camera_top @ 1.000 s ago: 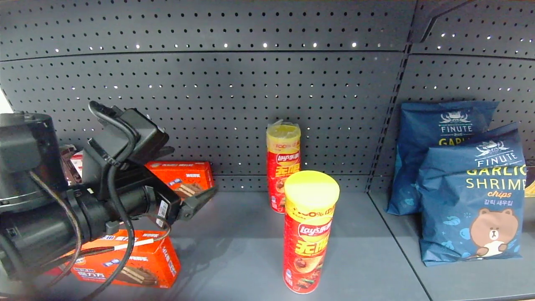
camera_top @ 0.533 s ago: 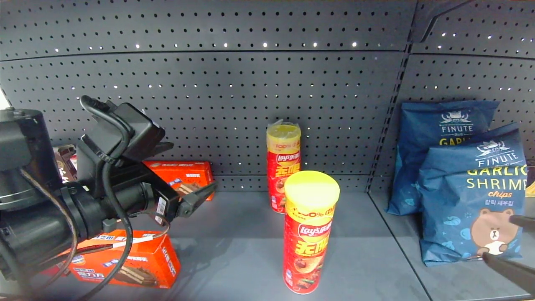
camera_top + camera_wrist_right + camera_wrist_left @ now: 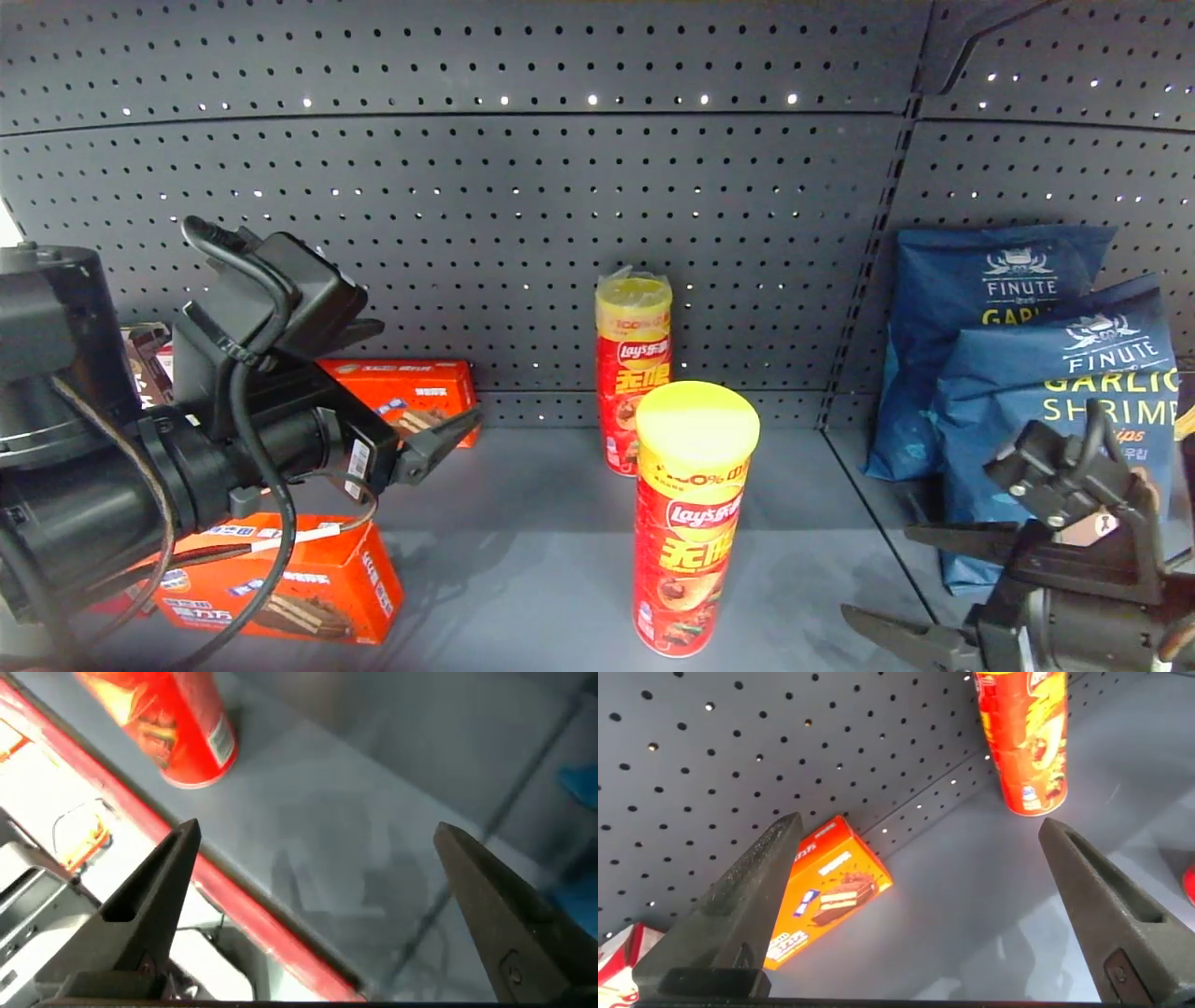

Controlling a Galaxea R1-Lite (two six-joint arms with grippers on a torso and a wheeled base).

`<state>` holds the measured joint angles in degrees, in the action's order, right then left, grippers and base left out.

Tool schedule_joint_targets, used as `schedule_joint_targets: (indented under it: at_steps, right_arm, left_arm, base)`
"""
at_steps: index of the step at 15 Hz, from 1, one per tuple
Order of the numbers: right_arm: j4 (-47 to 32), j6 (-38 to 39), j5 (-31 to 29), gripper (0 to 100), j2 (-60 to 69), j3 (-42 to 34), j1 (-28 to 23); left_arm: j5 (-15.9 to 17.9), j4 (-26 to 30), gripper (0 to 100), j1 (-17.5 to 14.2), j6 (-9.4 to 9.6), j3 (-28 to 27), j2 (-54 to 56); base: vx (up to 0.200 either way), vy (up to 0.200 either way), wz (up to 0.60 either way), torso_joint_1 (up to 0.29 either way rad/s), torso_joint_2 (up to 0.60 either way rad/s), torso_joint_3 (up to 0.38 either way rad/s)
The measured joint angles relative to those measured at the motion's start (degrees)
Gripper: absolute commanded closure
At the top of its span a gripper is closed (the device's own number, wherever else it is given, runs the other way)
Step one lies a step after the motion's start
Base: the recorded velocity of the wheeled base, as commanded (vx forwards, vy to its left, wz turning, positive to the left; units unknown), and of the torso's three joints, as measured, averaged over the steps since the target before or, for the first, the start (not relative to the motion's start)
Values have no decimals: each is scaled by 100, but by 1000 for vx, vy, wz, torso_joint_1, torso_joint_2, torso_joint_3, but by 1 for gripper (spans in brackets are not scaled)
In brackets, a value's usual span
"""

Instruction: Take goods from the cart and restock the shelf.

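Note:
Two red chip cans with yellow lids stand on the grey shelf (image 3: pixel 541 551): one near the front (image 3: pixel 695 518), one at the back wall (image 3: pixel 633 373). My left gripper (image 3: pixel 429 373) hangs open and empty over the shelf's left part, just in front of the rear orange box (image 3: pixel 425 392). In the left wrist view its fingers (image 3: pixel 738 924) frame that orange box (image 3: pixel 827 891) and the back can (image 3: pixel 1022 737). My right gripper (image 3: pixel 878 571) is open and empty at the shelf's front right, right of the front can. The right wrist view has that can (image 3: pixel 168 723) beyond the open gripper (image 3: pixel 316 833).
A second orange box (image 3: pixel 299 588) lies at the front left under my left arm. Two blue chip bags (image 3: pixel 1046 373) lean at the right, behind a shelf seam. The perforated back wall (image 3: pixel 523 233) closes the rear. The shelf's red front edge (image 3: pixel 234 915) has white wire parts (image 3: pixel 56 877) below it.
My right gripper has come down into the head view from the right, toward the shelf front. The left gripper held still.

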<state>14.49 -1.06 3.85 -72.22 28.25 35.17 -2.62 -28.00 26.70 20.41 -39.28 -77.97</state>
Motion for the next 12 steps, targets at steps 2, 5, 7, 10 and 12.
schedule_joint_targets:
  at_steps: [2, 5, 7, 10, 12]
  right_arm:
    - [15, 95, -205, 0, -435, 166, 195]
    - [20, 149, -393, 0, -959, 433, 422]
    - [20, 163, -500, 0, -1284, 719, 460]
    - [26, 206, -541, 0, -1670, 1036, 485]
    - [28, 215, -544, 0, -1854, 1174, 540]
  left_arm:
    - [-2, 0, 0, -5, 0, -13, -2]
    - [-6, -2, 0, -5, 9, -16, 0]
    - [-9, 0, 0, 6, 20, -30, 0]
    - [-6, -2, 0, 9, 23, -16, 0]
    - [-6, -18, 0, 6, 20, -7, 2]
  base:
    - [0, 0, 0, 0, 0, 0]
    - [0, 0, 0, 0, 0, 0]
    - [0, 0, 0, 0, 0, 0]
    - [0, 0, 0, 0, 0, 0]
    - [0, 0, 0, 0, 0, 0]
